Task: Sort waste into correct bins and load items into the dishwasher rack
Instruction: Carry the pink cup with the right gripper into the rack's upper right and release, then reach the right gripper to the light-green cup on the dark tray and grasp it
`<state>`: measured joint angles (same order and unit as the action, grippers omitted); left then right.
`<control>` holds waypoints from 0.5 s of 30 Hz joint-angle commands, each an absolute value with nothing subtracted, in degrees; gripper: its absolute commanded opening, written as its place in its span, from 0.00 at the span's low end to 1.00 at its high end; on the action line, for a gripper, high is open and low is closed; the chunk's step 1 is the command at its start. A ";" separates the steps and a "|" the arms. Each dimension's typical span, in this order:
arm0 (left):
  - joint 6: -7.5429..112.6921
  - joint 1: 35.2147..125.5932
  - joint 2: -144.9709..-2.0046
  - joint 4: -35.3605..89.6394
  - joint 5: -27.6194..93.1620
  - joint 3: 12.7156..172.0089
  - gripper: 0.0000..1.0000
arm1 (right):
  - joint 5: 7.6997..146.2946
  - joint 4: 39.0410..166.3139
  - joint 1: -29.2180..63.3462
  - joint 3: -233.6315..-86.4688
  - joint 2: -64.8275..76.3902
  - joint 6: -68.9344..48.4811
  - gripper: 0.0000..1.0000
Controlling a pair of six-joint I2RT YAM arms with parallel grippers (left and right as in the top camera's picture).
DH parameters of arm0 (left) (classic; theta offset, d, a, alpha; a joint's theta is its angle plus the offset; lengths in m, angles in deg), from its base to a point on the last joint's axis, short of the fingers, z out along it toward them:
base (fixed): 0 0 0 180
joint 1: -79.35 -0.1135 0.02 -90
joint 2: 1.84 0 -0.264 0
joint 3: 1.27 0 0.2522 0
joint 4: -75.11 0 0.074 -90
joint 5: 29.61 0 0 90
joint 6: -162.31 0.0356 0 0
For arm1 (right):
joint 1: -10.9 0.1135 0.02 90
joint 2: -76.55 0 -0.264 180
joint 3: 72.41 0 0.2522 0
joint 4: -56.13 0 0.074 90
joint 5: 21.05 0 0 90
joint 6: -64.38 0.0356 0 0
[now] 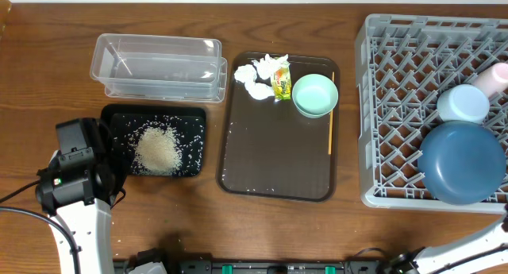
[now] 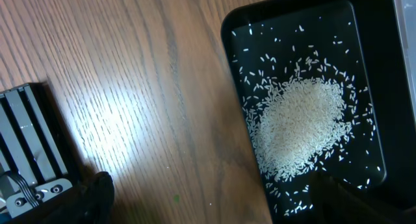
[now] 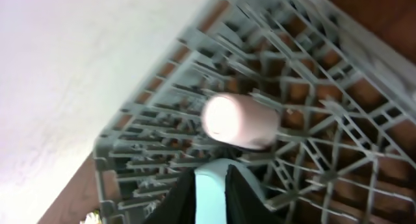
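The heap of white rice [image 1: 157, 149] lies in the black tray [image 1: 194, 115]; it also shows in the left wrist view [image 2: 299, 126]. The clear tub [image 1: 159, 63] stands behind the black tray. White tissues [image 1: 258, 75], the yellow-green wrapper [image 1: 281, 84], the mint-green bowl [image 1: 315, 94] and the yellow stick [image 1: 331, 115] lie on the brown tray [image 1: 270, 159]. The grey rack [image 1: 397, 107] holds the pink cup [image 1: 494, 77], the small light-blue bowl [image 1: 463, 103] and the dark-blue bowl [image 1: 463, 164]. My left gripper [image 2: 214, 201] is open and empty over the table beside the black tray. My right gripper [image 3: 211, 175] points into the rack towards the pink cup [image 3: 239, 120]. Its fingers are close together with a light-blue strip between them.
The left arm [image 1: 75, 171] stands at the black tray's left side. The right arm [image 1: 476, 246] reaches in from the bottom right corner, its gripper outside the overhead view. A few stray rice grains lie on the brown tray.
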<state>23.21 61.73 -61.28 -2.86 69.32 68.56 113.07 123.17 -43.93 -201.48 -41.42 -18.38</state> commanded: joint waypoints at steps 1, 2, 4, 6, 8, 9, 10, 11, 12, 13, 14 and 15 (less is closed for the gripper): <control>23.58 61.38 -61.32 -3.10 69.16 69.61 0.97 | 112.68 122.91 -38.31 -201.65 -36.79 -15.63 0.20; 23.58 61.38 -61.32 -3.10 69.16 69.61 0.97 | 112.68 122.91 -36.54 -201.65 -35.89 -15.17 0.25; 23.58 61.38 -61.32 -3.10 69.16 69.61 0.97 | 112.66 123.04 -31.99 -201.65 -34.27 -14.42 0.45; 23.58 61.38 -61.32 -3.10 69.16 69.61 0.97 | 112.11 122.84 -25.81 -201.65 -33.11 -14.55 0.63; 23.58 61.38 -61.32 -3.10 69.16 69.61 0.97 | 111.32 122.49 -19.08 -201.68 -32.72 -17.22 0.75; 23.58 61.38 -61.32 -3.10 69.16 69.61 0.97 | 111.35 122.36 -15.16 -201.65 -32.72 -19.84 0.99; 23.58 61.38 -61.32 -3.10 69.16 69.61 0.97 | 111.37 122.38 -11.25 -201.65 -32.74 -22.75 0.99; 23.58 61.38 -61.32 -3.10 69.16 69.61 0.97 | 111.37 122.43 -7.16 -201.65 -32.92 -26.20 0.99; 23.58 61.38 -61.32 -3.10 69.16 69.61 0.97 | 111.35 122.45 -3.16 -201.65 -33.05 -29.18 0.99; 23.58 61.38 -61.32 -3.10 69.16 69.61 0.97 | 111.35 122.49 0.27 -201.63 -33.24 -30.86 0.99; 23.58 61.38 -61.32 -3.10 69.16 69.61 0.97 | 111.21 122.64 3.98 -201.63 -33.42 -32.19 0.99; 23.58 61.38 -61.32 -3.10 69.16 69.61 0.97 | 110.27 122.36 7.61 -201.61 -33.75 -33.26 0.99</control>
